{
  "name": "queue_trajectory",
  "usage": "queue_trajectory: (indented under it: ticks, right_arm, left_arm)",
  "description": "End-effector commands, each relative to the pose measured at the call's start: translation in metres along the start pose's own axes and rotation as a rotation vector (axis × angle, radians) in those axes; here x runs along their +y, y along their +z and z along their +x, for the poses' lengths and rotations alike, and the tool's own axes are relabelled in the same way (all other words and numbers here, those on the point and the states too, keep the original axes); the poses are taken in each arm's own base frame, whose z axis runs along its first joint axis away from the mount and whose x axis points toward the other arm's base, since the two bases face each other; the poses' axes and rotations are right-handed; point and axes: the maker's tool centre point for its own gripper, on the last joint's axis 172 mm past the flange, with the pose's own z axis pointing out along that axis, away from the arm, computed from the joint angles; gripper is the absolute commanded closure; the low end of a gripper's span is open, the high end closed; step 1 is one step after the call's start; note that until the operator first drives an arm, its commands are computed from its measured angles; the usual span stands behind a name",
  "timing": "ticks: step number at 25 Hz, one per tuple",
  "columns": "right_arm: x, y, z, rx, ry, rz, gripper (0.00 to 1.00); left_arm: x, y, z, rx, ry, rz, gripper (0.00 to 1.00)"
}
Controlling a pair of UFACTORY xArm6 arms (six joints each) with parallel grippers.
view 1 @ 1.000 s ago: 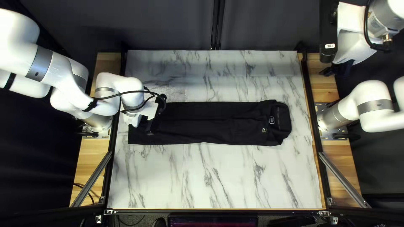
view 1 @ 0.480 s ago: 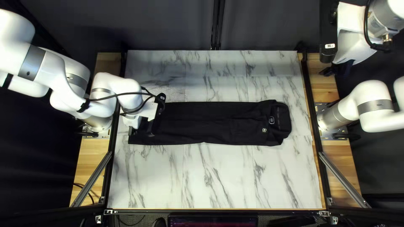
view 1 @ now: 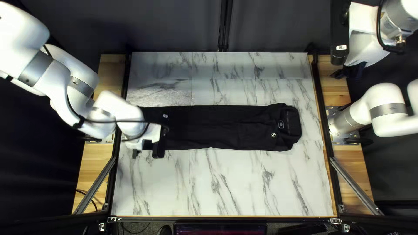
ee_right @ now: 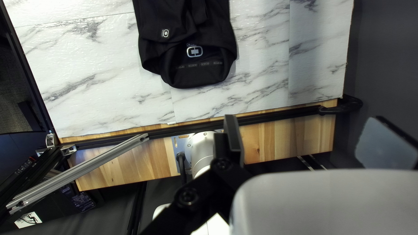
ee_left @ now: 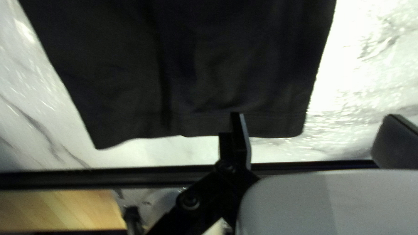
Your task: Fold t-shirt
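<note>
- Our T-shirt (view 1: 217,128) lies across the middle of the marble-patterned table (view 1: 226,182) in a long, narrow strip, running left to right.
- Its hem (ee_left: 143,128) is at the left end, close to the black rail (ee_left: 87,179) along the table's left side. Its collar (view 1: 296,124) is at the right end, with a pale mark inside and another small one on the cloth toward the near side.
- We have a few soft creases near the collar; the near and far long edges run roughly straight.
- Our left gripper (view 1: 146,152) is at the left end of the shirt, by its near edge, with its two fingers spread wide and no cloth pinched. We cannot tell whether it touches the shirt.
- Our right gripper (view 1: 346,73) is at the table's far right corner, well apart from the shirt. Its fingers are wide apart too, with nothing gripped between them.
</note>
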Motion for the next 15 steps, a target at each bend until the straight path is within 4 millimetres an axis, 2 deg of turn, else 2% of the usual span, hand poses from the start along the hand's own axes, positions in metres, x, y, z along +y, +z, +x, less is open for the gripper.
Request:
queue_trajectory:
  ticks: [1, 4, 10, 13, 15]
  right_arm:
    - [0.0, 0.0, 0.0, 0.0, 0.0, 0.0, 0.0]
    - [0.0, 0.0, 0.0, 0.0, 0.0, 0.0, 0.0]
    - [0.0, 0.0, 0.0, 0.0, 0.0, 0.0, 0.0]
    - [0.0, 0.0, 0.0, 0.0, 0.0, 0.0, 0.0]
    - [0.0, 0.0, 0.0, 0.0, 0.0, 0.0, 0.0]
  left_arm:
    - [-0.003, 0.011, -0.005, 0.019, 0.016, 0.001, 0.0]
    - [-0.004, 0.015, -0.007, 0.031, 0.026, 0.0, 0.02]
    - [-0.01, 0.024, -0.012, 0.057, 0.038, -0.014, 0.32]
    - [-0.011, 0.03, -0.01, 0.066, 0.041, -0.023, 0.41]
    - [-0.01, 0.03, -0.009, 0.07, 0.042, -0.025, 0.55]
